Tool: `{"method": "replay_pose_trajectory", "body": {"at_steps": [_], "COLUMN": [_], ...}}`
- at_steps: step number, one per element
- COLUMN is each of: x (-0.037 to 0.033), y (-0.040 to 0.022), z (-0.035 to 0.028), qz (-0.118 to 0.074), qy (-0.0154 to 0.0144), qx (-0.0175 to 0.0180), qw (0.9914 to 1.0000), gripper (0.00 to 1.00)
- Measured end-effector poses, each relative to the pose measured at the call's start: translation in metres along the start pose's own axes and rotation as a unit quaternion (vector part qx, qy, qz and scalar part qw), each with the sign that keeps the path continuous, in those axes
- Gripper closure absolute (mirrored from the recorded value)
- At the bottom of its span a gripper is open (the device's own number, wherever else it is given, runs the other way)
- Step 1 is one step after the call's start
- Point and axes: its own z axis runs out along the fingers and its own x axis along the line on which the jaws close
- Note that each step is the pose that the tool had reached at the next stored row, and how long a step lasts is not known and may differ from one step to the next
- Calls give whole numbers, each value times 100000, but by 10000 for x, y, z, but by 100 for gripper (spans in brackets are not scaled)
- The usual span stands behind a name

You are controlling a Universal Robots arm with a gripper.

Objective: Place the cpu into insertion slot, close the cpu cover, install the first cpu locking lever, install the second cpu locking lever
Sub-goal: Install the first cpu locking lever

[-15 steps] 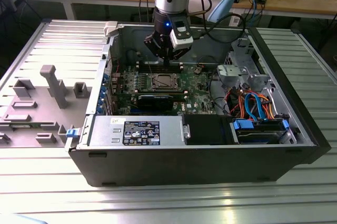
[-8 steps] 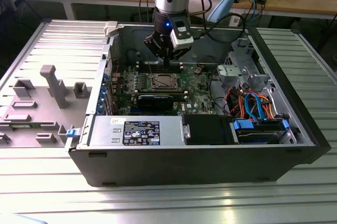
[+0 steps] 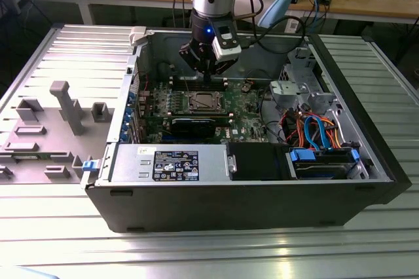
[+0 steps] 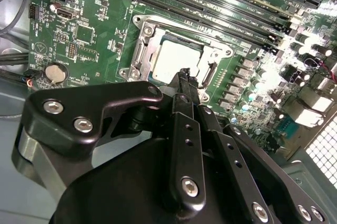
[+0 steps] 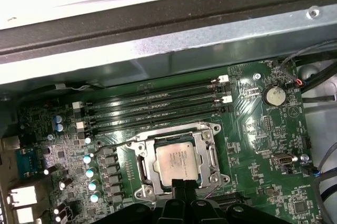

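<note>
The cpu [image 5: 178,162], a dull silver square, lies in the insertion slot [image 5: 139,153] on the green motherboard, and both wrist views show it [image 4: 176,61]. The cpu cover [image 5: 204,135], a thin silver frame, lies flat around the chip. A thin dark wire lever [image 5: 113,143] runs out from one side of the socket. My gripper [image 5: 182,184] hangs just above the socket's edge with its black fingers pressed together and nothing between them. In the exterior view the gripper [image 3: 208,77] is inside the open computer case, over the socket [image 3: 201,102].
Long black memory slots [image 5: 152,109] run beside the socket. A coin battery [image 5: 273,95] sits on the board. In the case are a grey power supply [image 3: 171,163], a drive cage [image 3: 298,89] and coloured cables [image 3: 314,131]. Grey fixtures [image 3: 65,105] stand at the exterior view's left.
</note>
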Motion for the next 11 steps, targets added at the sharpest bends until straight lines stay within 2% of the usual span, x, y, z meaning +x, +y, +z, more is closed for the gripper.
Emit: {"method": "replay_pose_trajectory", "body": {"at_steps": [6,8,11], "x": [0,1,0], "y": [0,0,0], "z": [0,1,1], "qz": [-1841,-2542,-3756], "qy": [-53,-17,-37], "qx": [-34,-402,-522], "qw": [99983,99967,99928], "gripper": [89,89,89]}}
